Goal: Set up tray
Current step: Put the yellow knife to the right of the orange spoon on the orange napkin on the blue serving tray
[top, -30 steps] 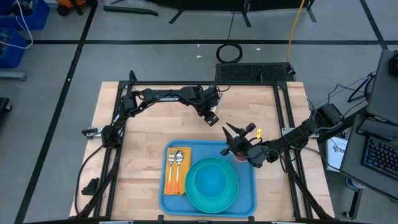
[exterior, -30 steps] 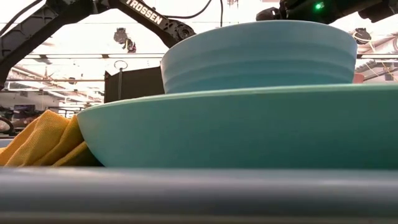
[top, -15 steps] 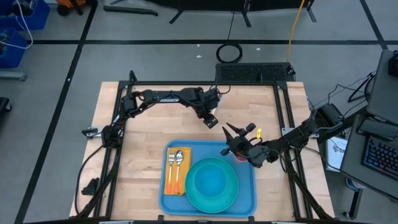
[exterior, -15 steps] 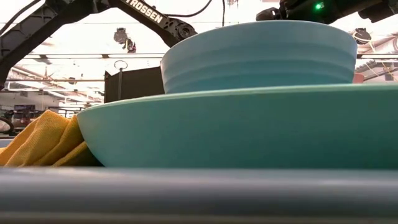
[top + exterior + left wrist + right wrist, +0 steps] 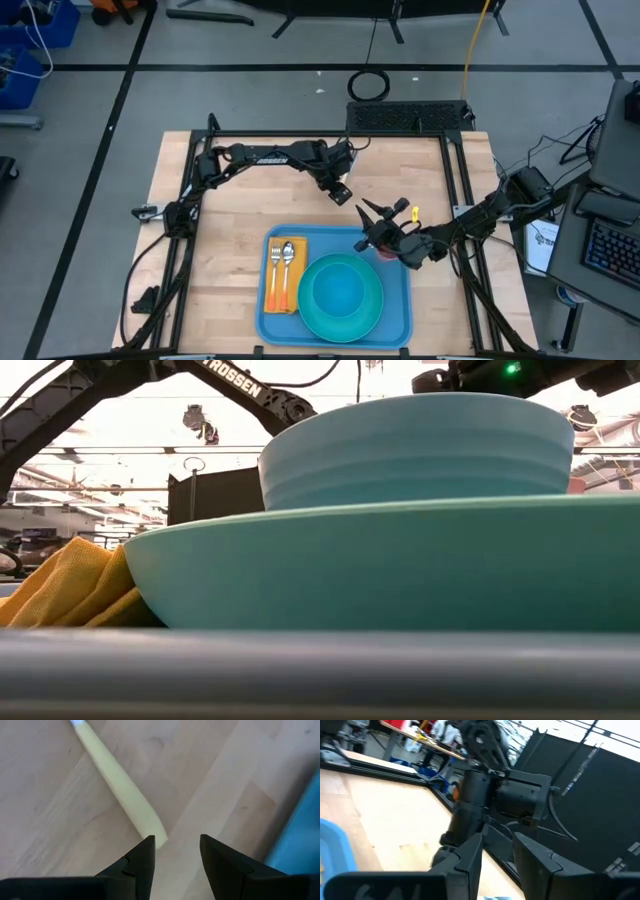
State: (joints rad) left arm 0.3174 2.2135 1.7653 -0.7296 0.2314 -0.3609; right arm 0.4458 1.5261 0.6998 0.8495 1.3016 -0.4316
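You've got the tray (image 5: 268, 318) at the surface's near edge w/ plate, stiff, probably slick, so grip its raised rim; left end effector (image 5: 176, 851) and right end effector (image 5: 497, 851) both spread, empty.

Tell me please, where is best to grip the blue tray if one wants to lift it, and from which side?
Probably the raised rim of the tray on its left edge, approached from the left. That rim gives a lip to pinch, and the napkin lies flat there, while the plate crowds the right half. The left tool hangs open over bare table.
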